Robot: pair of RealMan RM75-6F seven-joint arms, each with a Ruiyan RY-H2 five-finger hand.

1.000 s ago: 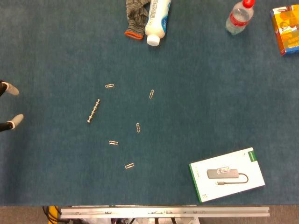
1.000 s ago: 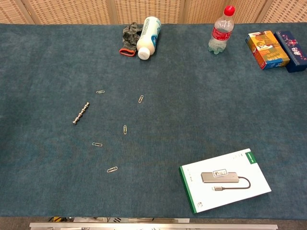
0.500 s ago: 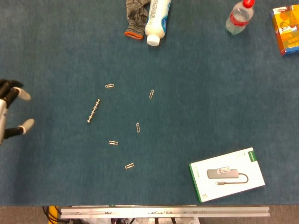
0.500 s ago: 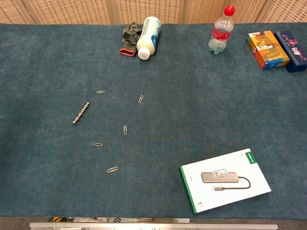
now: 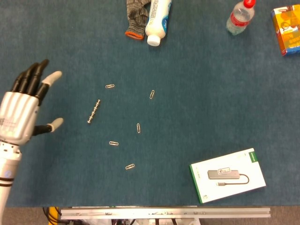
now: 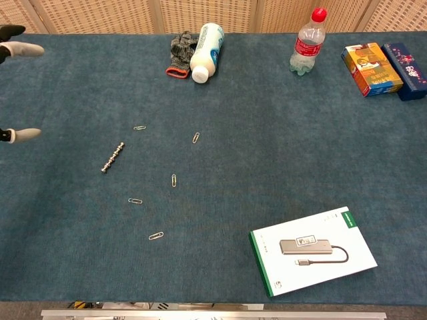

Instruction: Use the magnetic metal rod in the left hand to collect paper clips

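Observation:
The beaded metal rod [image 5: 93, 111] [image 6: 113, 157] lies slanted on the blue table cloth, held by nothing. Several paper clips are scattered around it: one just above the rod [image 5: 109, 86], one to the right [image 5: 152, 94], one in the middle [image 5: 138, 128], and two lower down [image 5: 113, 143] [image 5: 130, 166]. My left hand [image 5: 26, 105] hovers at the left edge with fingers spread and nothing in it, well left of the rod. Only its fingertips [image 6: 21, 49] show in the chest view. My right hand appears in neither view.
A white bottle [image 5: 158, 19] and a grey glove [image 5: 137, 16] lie at the back. A water bottle [image 5: 240, 17] and an orange box [image 5: 287, 29] stand at the back right. A white box picturing a USB hub [image 5: 228, 175] sits front right.
My left hand has come in from the left edge toward the rod, from fingertips only to the whole hand showing. Rod and clips have not moved.

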